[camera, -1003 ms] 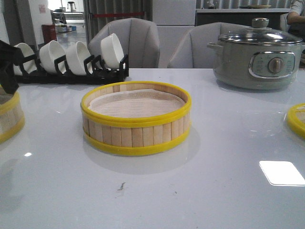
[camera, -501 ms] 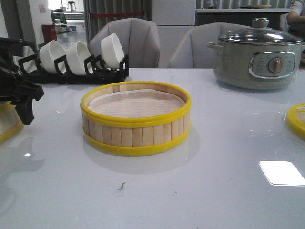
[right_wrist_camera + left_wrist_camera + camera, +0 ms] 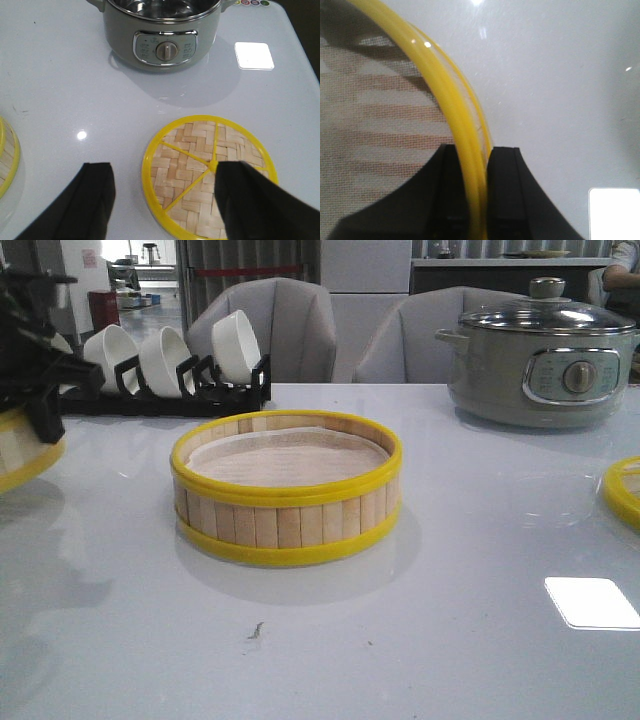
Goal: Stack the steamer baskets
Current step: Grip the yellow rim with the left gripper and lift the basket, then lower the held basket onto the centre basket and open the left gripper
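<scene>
Tabletop [image 3: 480,660]: pale and glossy, carrying everything.
Grey pot [image 3: 540,360]: far right, glass lid on; the right wrist view shows its dial face.
Centre basket [image 3: 286,490]: on the tabletop mid-scene, lined with cloth, touched by neither arm.
Second basket [image 3: 22,452]: at the front view's left edge, raised clear of the tabletop.
Left gripper [image 3: 476,195]: its arm hangs above the left edge; the wrist view alone shows both fingers pinching that basket's yellow rim, one inside, one outside.
Woven lid [image 3: 209,175]: flat at the right, only its edge visible from the front.
Right gripper [image 3: 162,200]: spread wide and empty, poised over the lid.
Bowl rack [image 3: 165,365]: white bowls, rear left.
</scene>
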You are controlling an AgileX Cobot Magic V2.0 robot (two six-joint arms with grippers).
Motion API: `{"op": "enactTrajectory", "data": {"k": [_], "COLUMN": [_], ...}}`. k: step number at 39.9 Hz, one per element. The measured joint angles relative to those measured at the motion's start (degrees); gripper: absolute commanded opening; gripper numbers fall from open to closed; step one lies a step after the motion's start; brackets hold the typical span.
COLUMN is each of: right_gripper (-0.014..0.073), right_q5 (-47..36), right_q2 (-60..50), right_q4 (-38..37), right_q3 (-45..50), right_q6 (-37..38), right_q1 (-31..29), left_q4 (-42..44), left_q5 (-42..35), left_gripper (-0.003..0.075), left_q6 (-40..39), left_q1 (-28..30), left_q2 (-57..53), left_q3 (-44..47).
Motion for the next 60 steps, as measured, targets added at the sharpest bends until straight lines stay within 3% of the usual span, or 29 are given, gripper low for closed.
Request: {"op": "enactTrajectory", "data": {"k": [6,13,21,28,60], "right_gripper": [0.0539,0.0539,0.0539,0.0539,0.0539], "right_q5": [0.0,0.0,0.0,0.0,0.0], "right_q2": [0.0,0.0,0.02,0.02,0.02], "right_q4": [0.0,0.0,0.0,0.0,0.0], "right_q3": [0.0,0.0,0.0,0.0,0.0], "right_q6": [0.0,0.0,0.0,0.0,0.0], "right_q1": [0.0,0.0,0.0,0.0,0.0], "left_q4": [0.0,0.0,0.0,0.89,0.0], "left_q5": [3.04,3.84,3.95,3.85,2.29], "left_gripper": [0.0095,0.0095,0.0095,0.0095,0.0095], "left_q6": [0.0,0.0,0.0,0.0,0.0], "left_q1": [-5.2,-15.39,-28.68,-34.89,-35.98], "left_q2": [-0.24,-0.28,0.49,3.88,9.25], "left_q3": [-7.11,-12.55,-14.88,-15.46,-19.07]}}
